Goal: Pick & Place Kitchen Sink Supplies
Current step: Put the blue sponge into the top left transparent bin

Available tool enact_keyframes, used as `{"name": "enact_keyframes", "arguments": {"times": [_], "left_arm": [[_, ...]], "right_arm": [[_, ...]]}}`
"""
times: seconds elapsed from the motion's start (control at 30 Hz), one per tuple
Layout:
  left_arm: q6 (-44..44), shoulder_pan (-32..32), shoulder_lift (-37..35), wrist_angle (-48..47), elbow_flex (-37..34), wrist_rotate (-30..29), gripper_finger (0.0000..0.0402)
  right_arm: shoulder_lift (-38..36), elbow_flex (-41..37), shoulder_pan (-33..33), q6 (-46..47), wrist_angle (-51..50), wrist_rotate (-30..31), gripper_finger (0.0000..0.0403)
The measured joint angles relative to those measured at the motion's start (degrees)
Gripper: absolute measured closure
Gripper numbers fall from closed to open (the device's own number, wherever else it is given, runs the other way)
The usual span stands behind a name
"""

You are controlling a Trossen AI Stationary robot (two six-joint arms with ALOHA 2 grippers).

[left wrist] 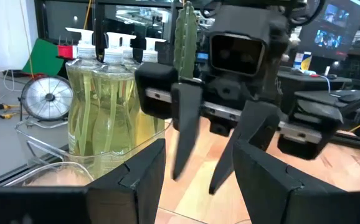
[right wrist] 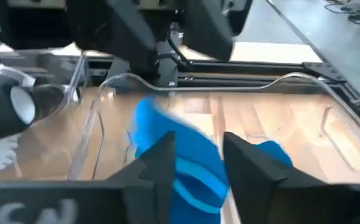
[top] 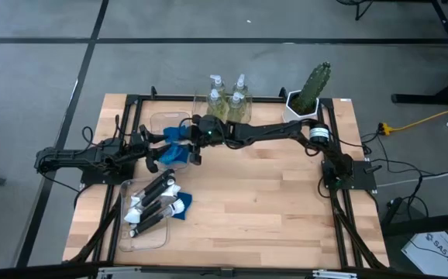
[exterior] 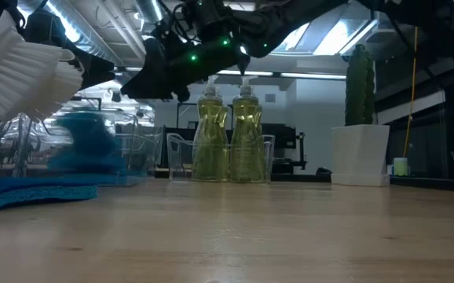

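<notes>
Blue sponges (top: 176,147) lie heaped in a clear bin (top: 162,122) left of centre; in the right wrist view the top sponge (right wrist: 180,158) is up off the bin's floor. My right gripper (top: 194,139) hangs open just above that heap, its fingers (right wrist: 152,171) astride the sponge without a visible hold. My left gripper (top: 154,157) is open and empty at the bin's left side, facing the right gripper (left wrist: 198,177). Soap bottles (top: 225,97) stand in a bin at the far edge. Brushes (top: 153,200) lie in a near-left bin, and another sponge (top: 182,205) lies beside it.
A green cactus in a white pot (top: 308,94) stands at the far right beside the right arm's base. Bare wood (top: 263,201) spreads over the table's centre and near right. A black frame rail (top: 208,99) runs along the far edge.
</notes>
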Motion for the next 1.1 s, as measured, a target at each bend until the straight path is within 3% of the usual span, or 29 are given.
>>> {"name": "enact_keyframes", "arguments": {"times": [0.23, 0.43, 0.77, 1.1], "left_arm": [[0.0, 0.0, 0.0, 0.0, 0.0, 0.0, 0.0221], [0.0, 0.0, 0.0, 0.0, 0.0, 0.0, 0.0222], [0.0, 0.0, 0.0, 0.0, 0.0, 0.0, 0.0221], [0.0, 0.0, 0.0, 0.0, 0.0, 0.0, 0.0222]], "right_arm": [[0.2, 0.0, -0.6, 1.8, -0.2, -5.9, 0.0188], [0.1, 0.0, 0.2, 3.1, -2.8, -6.0, 0.0148], [-3.4, 0.1, 3.0, 0.1, -13.5, -6.0, 0.0157], [-4.4, 0.0, 8.7, -4.0, -15.6, -5.9, 0.0189]]}}
